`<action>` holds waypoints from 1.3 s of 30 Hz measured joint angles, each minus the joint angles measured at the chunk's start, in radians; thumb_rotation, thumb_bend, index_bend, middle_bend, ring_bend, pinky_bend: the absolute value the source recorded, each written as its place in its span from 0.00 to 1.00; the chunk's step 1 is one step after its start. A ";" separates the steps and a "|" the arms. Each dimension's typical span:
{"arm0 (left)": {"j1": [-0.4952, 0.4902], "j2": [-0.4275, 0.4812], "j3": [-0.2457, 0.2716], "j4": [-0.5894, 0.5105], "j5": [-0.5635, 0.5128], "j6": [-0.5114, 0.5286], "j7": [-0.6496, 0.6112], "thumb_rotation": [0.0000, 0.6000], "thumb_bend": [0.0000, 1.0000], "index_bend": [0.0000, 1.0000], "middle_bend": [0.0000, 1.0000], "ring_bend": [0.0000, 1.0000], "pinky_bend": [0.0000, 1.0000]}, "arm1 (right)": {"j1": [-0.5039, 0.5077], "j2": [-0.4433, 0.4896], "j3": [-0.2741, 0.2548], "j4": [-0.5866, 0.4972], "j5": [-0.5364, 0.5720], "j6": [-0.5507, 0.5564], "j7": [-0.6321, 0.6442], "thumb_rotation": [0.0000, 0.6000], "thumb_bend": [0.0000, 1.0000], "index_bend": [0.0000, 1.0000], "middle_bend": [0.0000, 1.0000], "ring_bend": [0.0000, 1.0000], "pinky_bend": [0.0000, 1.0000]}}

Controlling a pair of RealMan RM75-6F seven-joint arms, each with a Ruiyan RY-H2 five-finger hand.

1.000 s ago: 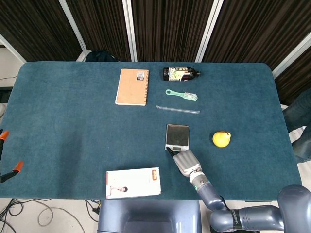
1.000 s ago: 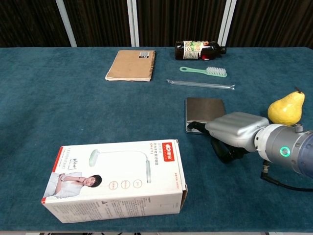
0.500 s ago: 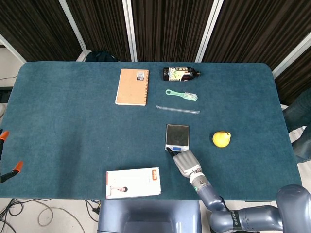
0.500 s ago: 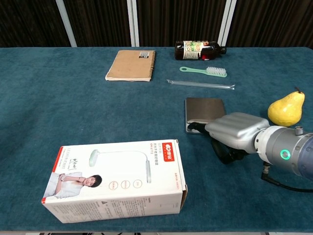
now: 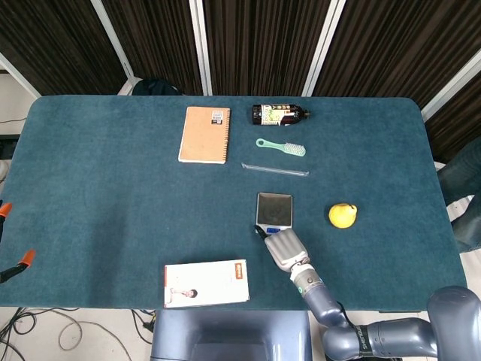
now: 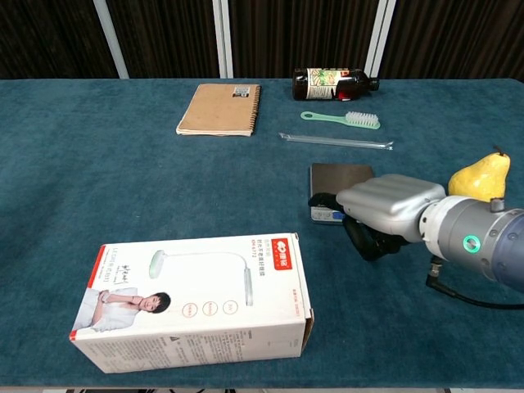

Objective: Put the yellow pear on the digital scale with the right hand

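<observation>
The yellow pear (image 5: 342,215) (image 6: 479,182) stands upright on the blue tablecloth, to the right of the digital scale (image 5: 275,207) (image 6: 342,182). Nothing lies on the scale's dark plate, and its front strip shows blue. My right hand (image 5: 285,249) (image 6: 385,209) is at the scale's near edge with its back up. Its fingers curl under, and a dark fingertip (image 6: 321,199) reaches the scale's front. The hand holds nothing and stays well left of the pear. My left hand is at the left edge of the head view.
A white lamp box (image 5: 206,283) (image 6: 192,299) lies near the table's front edge, left of my hand. Behind the scale are a clear straw (image 5: 274,169) (image 6: 336,141), a green brush (image 5: 280,147), a dark bottle (image 5: 279,114) and a brown notebook (image 5: 204,134).
My right hand has shifted slightly forward and left onto the scale's near edge. The scale's front strip now shows blue. The pear has not moved.
</observation>
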 measured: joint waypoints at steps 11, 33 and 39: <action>0.000 -0.001 0.001 0.000 0.003 0.002 0.002 1.00 0.19 0.09 0.05 0.00 0.04 | -0.027 0.085 0.035 -0.099 -0.093 0.059 0.068 1.00 0.52 0.00 0.16 0.16 0.41; 0.001 -0.004 0.004 -0.002 0.004 0.002 0.012 1.00 0.19 0.09 0.05 0.00 0.04 | -0.074 0.328 0.040 -0.113 -0.149 0.048 0.131 1.00 0.36 0.00 0.09 0.01 0.12; 0.002 -0.004 0.004 -0.003 0.004 0.004 0.013 1.00 0.19 0.09 0.05 0.00 0.04 | -0.118 0.363 0.045 -0.098 -0.149 0.065 0.227 1.00 0.34 0.00 0.08 0.00 0.05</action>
